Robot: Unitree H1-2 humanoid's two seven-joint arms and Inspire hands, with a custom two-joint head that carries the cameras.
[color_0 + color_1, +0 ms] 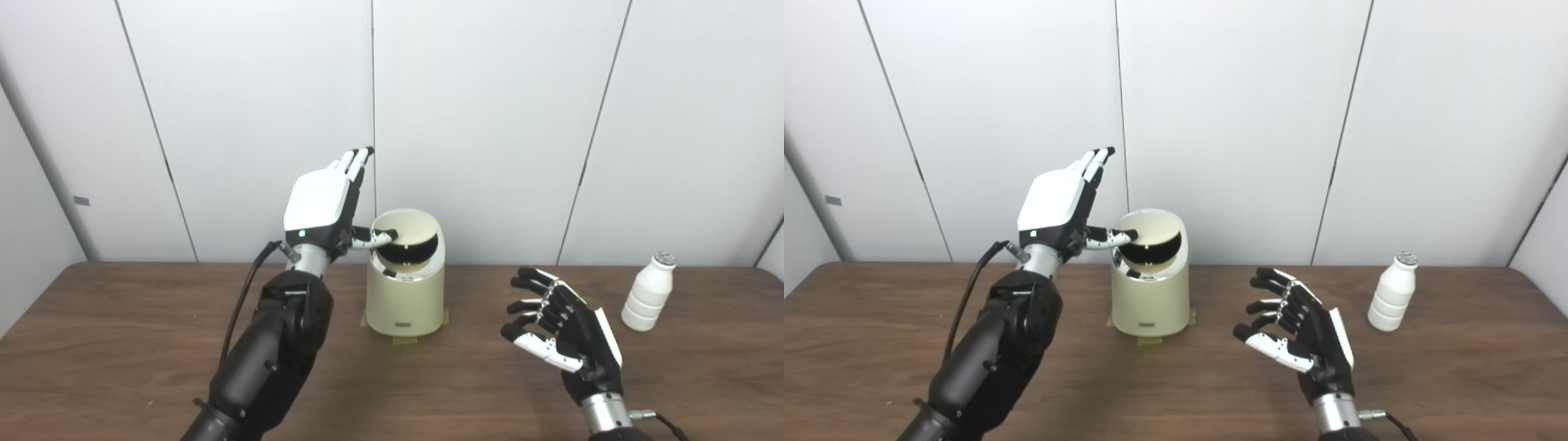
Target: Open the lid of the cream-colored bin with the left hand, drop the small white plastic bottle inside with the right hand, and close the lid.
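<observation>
A humanoid robot's left hand (320, 205) stands raised beside a cream-colored bin (405, 288) on a brown wooden table (122, 343), its fingers (355, 160) straight, together and pointing up, gripping nothing, while its thumb (375, 237) reaches across onto the rim of the bin's top. The swing lid (411, 229) is tilted, a dark crescent of opening showing below its pale disc, so the bin appears at least partly open. The bin sits on small patches of yellowish tape (405, 342) near the middle of the table, close to the white panelled wall (551, 122).

The right hand (560, 331) hovers low over the table to the right of the bin, palm turned inward, fingers spread and slightly curled, holding nothing. The small white plastic bottle (648, 293) stands upright, capped, further right near the table's far edge, apart from the hand and well away from the bin.

The lid-opening step appears to be in hand, with the bottle untouched. The next move likely calls for the thumb to lift the lid until it stands open before the right hand swings outward to the bottle, closes around its ribbed body, and carries it over the opening. The gap looks narrow, so the lid may need lifting further.
</observation>
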